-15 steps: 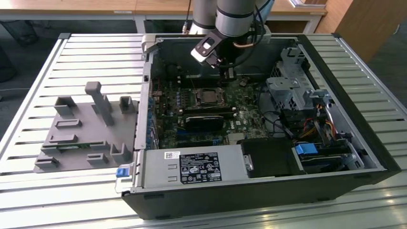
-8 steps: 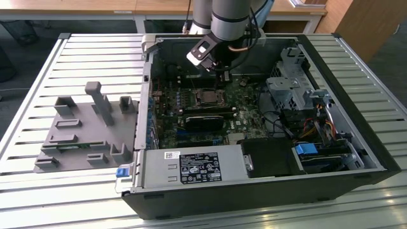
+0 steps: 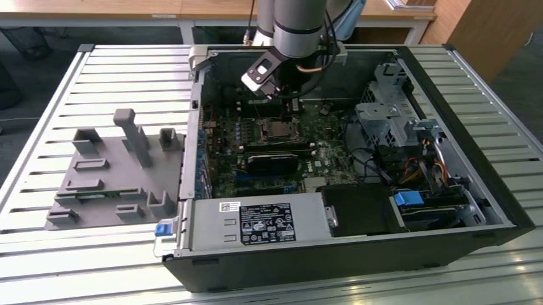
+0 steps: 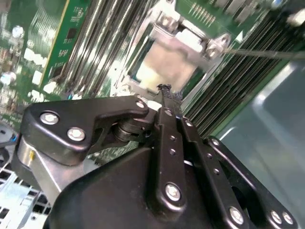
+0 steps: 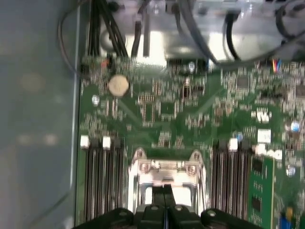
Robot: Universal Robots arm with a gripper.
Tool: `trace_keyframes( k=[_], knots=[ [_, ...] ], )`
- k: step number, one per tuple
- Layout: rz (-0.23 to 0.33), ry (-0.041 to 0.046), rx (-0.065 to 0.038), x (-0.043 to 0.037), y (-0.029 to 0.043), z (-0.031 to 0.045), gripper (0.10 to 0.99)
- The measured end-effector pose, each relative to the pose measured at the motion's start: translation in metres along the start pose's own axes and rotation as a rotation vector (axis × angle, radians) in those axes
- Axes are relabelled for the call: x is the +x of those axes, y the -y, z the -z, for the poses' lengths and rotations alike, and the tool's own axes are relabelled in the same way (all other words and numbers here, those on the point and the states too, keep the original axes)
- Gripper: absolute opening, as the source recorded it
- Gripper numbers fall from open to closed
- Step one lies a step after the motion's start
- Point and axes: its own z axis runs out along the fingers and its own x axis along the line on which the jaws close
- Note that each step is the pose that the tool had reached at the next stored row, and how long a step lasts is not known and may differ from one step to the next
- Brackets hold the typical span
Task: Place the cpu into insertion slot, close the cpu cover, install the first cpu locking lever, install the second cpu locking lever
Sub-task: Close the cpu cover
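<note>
One cpu [image 4: 167, 67] in one insertion slot [image 3: 276, 130], jaws pinched together just above

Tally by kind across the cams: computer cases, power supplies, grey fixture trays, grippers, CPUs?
computer case: 1
power supply: 1
grey fixture tray: 1
gripper: 1
cpu: 1
Total: 5

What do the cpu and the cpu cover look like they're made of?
The cpu: apparently metal on top, pale silvery-beige, dull matte sheen. The cpu cover: probably bare sheet steel, bright silvery, glaring white where light hits.
</note>
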Motion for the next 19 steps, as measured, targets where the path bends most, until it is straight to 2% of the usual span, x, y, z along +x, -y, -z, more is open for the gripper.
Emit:
trace_keyframes(
  k=[2,4,12,19],
  knots=[
    [0.0,0.0,0.0,0.0001,0.0084,-0.0004,0.106],
    [0.0,-0.0001,0.0,0.0001,0.0138,-0.001,0.106],
    [0.001,0.0002,0.0,0.0,0.0267,-0.0053,0.106],
    [0.001,0.0009,0.0,-0.0001,0.0289,-0.0125,0.106]
  ],
)
